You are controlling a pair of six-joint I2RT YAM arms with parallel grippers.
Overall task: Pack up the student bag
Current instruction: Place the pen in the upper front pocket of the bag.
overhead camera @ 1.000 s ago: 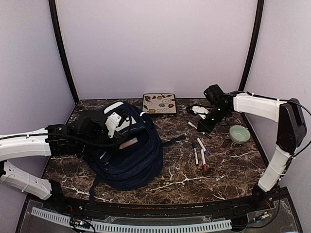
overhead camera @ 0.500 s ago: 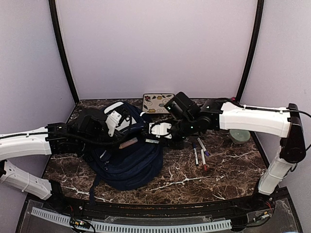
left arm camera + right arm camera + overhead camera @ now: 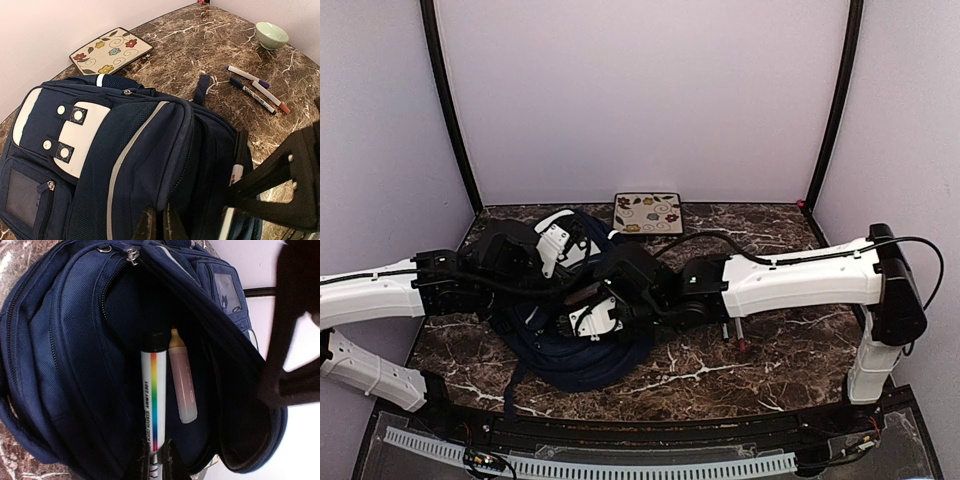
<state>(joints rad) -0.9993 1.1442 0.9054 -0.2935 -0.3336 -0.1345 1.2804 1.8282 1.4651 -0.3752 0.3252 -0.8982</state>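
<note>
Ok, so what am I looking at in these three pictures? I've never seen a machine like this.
Two white robot arms are bolted to a marble-look table. One picture looks down from above; the other two come from small cameras on each arm's wrist. The left hand pinches the edge of the navy student bag, holding it open. The right hand grips a rainbow-striped marker at the opening, where a pale marker lies inside. A flowered plate, a green bowl and loose markers lie on the table.

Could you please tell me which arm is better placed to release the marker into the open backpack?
Right. The right end effector grips the white rainbow-striped marker inside the open pocket of the navy-blue fabric backpack, while the left end effector pinches its edge.
</note>
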